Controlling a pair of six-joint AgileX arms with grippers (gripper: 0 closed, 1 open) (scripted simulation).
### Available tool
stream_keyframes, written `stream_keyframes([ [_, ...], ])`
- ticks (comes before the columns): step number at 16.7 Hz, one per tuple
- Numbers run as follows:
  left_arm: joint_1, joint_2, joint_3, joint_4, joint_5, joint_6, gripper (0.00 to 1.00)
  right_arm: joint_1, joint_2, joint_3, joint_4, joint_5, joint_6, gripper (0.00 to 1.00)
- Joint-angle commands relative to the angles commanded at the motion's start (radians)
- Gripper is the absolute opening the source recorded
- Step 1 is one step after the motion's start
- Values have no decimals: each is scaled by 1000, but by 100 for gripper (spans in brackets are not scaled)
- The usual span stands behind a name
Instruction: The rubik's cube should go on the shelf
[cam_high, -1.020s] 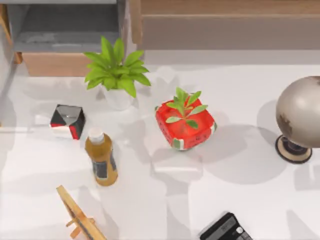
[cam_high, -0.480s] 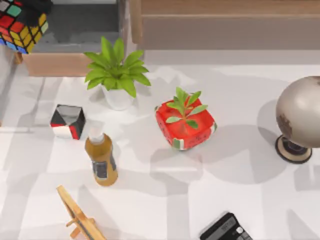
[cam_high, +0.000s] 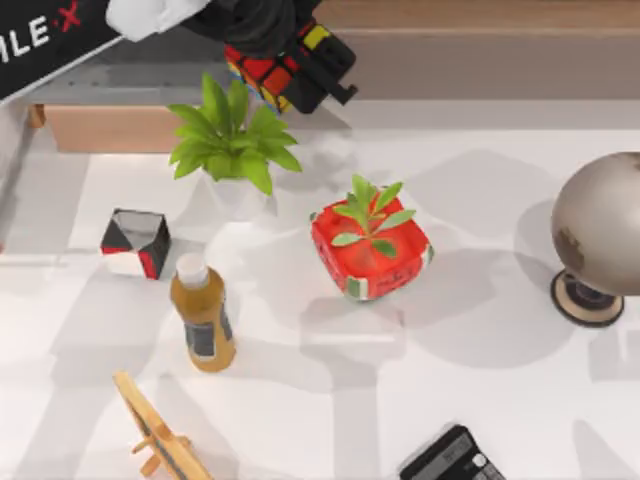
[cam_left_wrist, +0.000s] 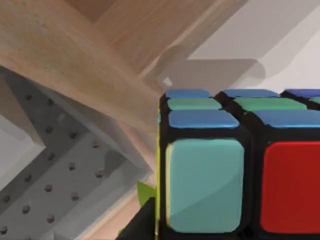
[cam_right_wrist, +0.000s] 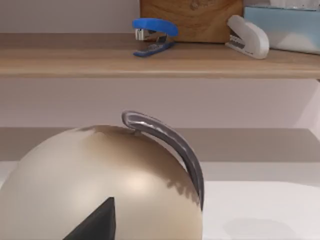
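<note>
The rubik's cube (cam_high: 268, 72), black-gridded with red and yellow stickers, hangs high at the back of the table. My left gripper (cam_high: 295, 70) is shut on it, the arm reaching in from the top view's upper left. In the top view the cube lies over the left end of the shelf (cam_high: 470, 14), a light-brown ledge with a grey-brown front panel (cam_high: 480, 65). The left wrist view has the cube (cam_left_wrist: 240, 165) close up, with the shelf's wooden edge (cam_left_wrist: 75, 55) just beyond it. A dark part of my right gripper (cam_right_wrist: 97, 222) sits close in front of the globe (cam_right_wrist: 100, 180).
A leafy potted plant (cam_high: 232, 140) stands right under the cube, beside the grey cubby (cam_high: 130, 85). A red planter (cam_high: 370, 248), black-white-red box (cam_high: 135, 243), bottle (cam_high: 202, 315), globe (cam_high: 600, 230), wooden stand (cam_high: 160, 435) and calculator (cam_high: 452, 458) stand about. Staplers (cam_right_wrist: 152, 35) lie on the shelf.
My left arm has carried the rubik's cube from the top view's upper left corner rightward, past the cubby, to the shelf's left end.
</note>
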Motion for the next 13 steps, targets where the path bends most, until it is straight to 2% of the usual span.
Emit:
stream_keyframes([
  [6, -205, 94, -145, 590, -192, -31, 0, 0, 0, 0, 0, 0, 0, 100],
  [13, -309, 290, -213, 1305, -427, -75, 0, 0, 0, 0, 0, 0, 0, 100],
])
